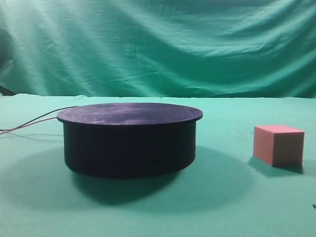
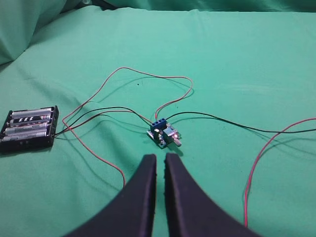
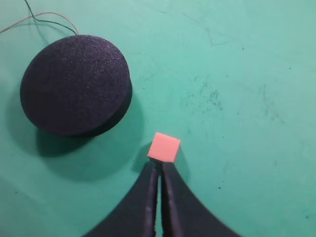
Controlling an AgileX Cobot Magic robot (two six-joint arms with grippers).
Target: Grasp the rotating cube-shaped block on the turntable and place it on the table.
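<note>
Exterior high view: the red and black wires [image 1: 29, 123] run off the left edge; their far ends are unseen. Left wrist view: battery holder [image 2: 29, 129] clipped at the left edge; circuit board [image 2: 163, 133] markings too small to read.

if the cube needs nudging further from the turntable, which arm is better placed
Right, probably. The right gripper hangs shut just above the cube-shaped block, which sits on the table beside the turntable. The left gripper faces a circuit board and battery holder; no cube in its view.
</note>
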